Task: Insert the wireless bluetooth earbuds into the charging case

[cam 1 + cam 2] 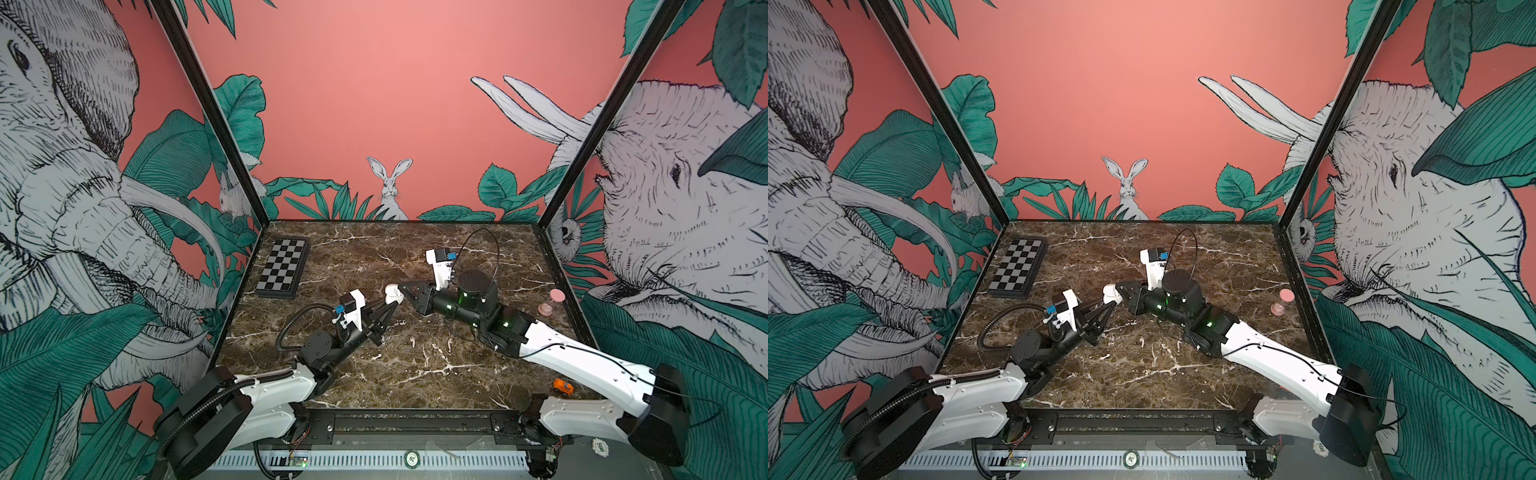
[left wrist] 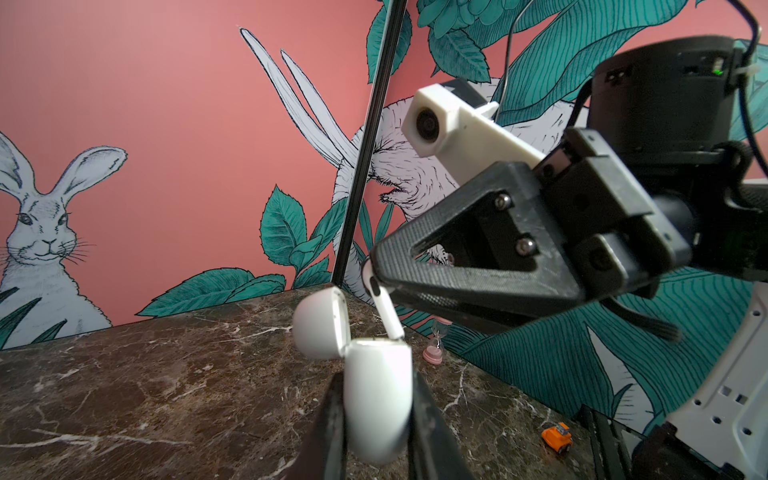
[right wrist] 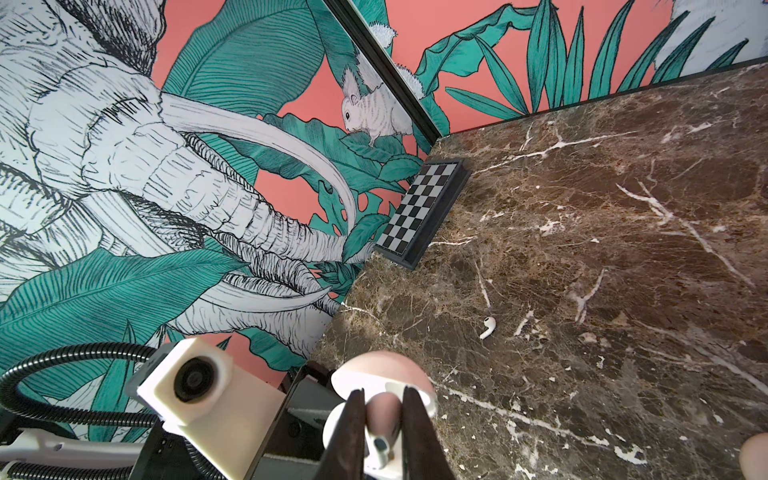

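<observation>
Lying loose, right-wrist view: second earbud (image 3: pixel 488 327)

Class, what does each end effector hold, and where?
The left end effector grips the open charging case by its body's sides; right end effector pinches an earbud by its bulb.

The case (image 2: pixel 376 399) and earbud (image 2: pixel 384 309) are smooth, glossy white plastic. The right gripper (image 2: pixel 375 270) is matt, grainy black plastic with shiny metal screws (image 2: pixel 502 201). The table (image 1: pixel 415 374) is polished brown marble.

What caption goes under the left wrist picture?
Right gripper holds an earbud, stem at the rim of the open case clamped in the left gripper.
</observation>
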Robot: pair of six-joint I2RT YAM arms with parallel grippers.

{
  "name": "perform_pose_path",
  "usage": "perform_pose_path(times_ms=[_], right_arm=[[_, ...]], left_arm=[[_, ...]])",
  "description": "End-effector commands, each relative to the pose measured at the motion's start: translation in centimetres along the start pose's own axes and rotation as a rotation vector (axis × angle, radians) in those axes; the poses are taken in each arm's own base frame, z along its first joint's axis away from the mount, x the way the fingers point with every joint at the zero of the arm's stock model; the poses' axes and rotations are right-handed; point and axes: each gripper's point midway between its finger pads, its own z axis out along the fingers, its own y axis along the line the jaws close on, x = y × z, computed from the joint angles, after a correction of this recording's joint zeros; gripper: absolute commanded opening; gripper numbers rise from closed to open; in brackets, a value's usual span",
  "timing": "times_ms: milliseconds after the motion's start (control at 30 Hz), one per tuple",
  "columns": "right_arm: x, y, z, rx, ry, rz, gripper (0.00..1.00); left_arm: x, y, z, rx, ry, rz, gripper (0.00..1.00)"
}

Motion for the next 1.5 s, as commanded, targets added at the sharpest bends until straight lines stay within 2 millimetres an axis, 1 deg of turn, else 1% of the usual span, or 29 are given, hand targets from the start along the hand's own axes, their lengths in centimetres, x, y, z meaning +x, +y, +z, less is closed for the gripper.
perform_pose_path(times_ms=[0,167,600,867,1033,1267,1467], right_arm=[[-1.1,1.3,0.2,-0.037,-0.041,-0.017,0.16],[-0.8,1.0,0.3,-0.030,-0.037,-0.016,0.16],[-0.7,1.6,-0.1,-0.048,-0.036,-0.016,0.15],[-0.3,1.5,-0.1,-0.048,-0.029,-0.015,0.15],[-0.5,1.6,-0.3,-0.050,-0.035,-0.016,0.15],[-0.3,2.0,-0.3,-0.066,-0.029,-0.018,0.15],[-0.6,2.2,-0.5,-0.070,-0.042,-0.020,0.14]], left_arm=[[-2.4,-1.0,0.1,0.036,-0.077,0.003,0.00],[-2.5,-0.9,0.0,0.031,-0.082,0.003,0.00],[-3.2,-0.8,-0.3,0.012,-0.109,0.022,0.00],[-3.9,-0.7,-0.5,0.004,-0.130,0.029,0.00],[-4.2,-0.6,-0.6,-0.004,-0.141,0.034,0.00],[-4.3,-0.6,-0.6,-0.006,-0.145,0.034,0.00],[-4.0,-0.6,-0.5,-0.005,-0.133,0.030,0.00]])
